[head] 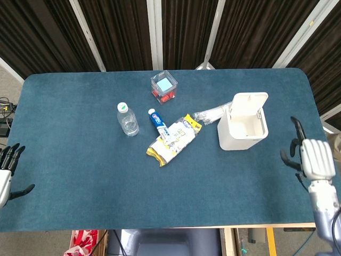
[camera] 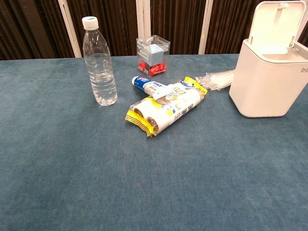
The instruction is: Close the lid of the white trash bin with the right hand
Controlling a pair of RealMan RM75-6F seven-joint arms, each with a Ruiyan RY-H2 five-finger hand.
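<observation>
The white trash bin (head: 242, 133) (camera: 267, 82) stands on the right part of the blue table, its lid (head: 249, 103) (camera: 276, 25) tipped up and back. My right hand (head: 310, 158) hovers over the table's right edge, to the right of the bin and slightly nearer, holding nothing, fingers apart. My left hand (head: 6, 172) hangs off the table's left edge, empty with fingers spread. Neither hand shows in the chest view.
Left of the bin lie a clear plastic bag (head: 210, 113), a yellow-and-white pack (head: 171, 140) of rolls, a toothpaste tube (head: 157, 121) and a water bottle (head: 127, 118). A clear box (head: 163, 86) with a blue cube sits at the back.
</observation>
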